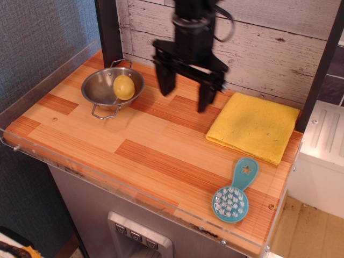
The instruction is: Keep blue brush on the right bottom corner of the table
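The blue brush [235,193] lies flat at the near right corner of the striped wooden table [134,140], bristles up, round head toward the front rim, star-cutout handle pointing back toward the yellow cloth. My gripper [185,97] hangs above the back middle of the table, well away from the brush to its upper left. Its two dark fingers are spread wide apart and hold nothing.
A folded yellow cloth [253,126] lies at the back right, just behind the brush. A small steel pan [112,87] with a yellow lemon-like ball [123,86] in it sits at the back left. A clear acrylic rim [123,185] edges the table.
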Motion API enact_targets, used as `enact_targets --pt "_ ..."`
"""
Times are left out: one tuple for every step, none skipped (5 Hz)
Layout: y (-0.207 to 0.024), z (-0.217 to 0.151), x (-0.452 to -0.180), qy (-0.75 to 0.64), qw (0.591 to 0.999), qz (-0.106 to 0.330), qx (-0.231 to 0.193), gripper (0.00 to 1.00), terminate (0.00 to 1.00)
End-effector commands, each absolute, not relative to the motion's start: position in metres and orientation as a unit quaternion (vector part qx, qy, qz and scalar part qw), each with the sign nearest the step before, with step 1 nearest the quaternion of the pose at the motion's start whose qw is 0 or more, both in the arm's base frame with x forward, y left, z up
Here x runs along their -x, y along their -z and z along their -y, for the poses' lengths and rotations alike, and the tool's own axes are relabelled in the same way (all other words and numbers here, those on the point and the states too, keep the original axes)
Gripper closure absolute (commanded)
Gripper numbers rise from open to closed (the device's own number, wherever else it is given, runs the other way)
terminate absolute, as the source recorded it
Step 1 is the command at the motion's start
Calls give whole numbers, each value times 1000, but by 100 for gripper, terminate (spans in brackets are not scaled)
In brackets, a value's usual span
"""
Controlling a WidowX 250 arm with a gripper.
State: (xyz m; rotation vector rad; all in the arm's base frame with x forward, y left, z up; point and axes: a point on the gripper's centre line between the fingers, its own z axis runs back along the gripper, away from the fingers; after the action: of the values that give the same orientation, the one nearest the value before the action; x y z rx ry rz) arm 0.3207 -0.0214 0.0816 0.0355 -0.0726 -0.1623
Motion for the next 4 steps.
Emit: enact_targets --pt "-74 85 -297 119 992 45 6 0 0" --pt "-62 101 -282 133 990 41 21 0 0" --pt "-47 106 -273 137 990 37 8 0 0" --pt "-31 110 -272 136 991 17 9 0 0"
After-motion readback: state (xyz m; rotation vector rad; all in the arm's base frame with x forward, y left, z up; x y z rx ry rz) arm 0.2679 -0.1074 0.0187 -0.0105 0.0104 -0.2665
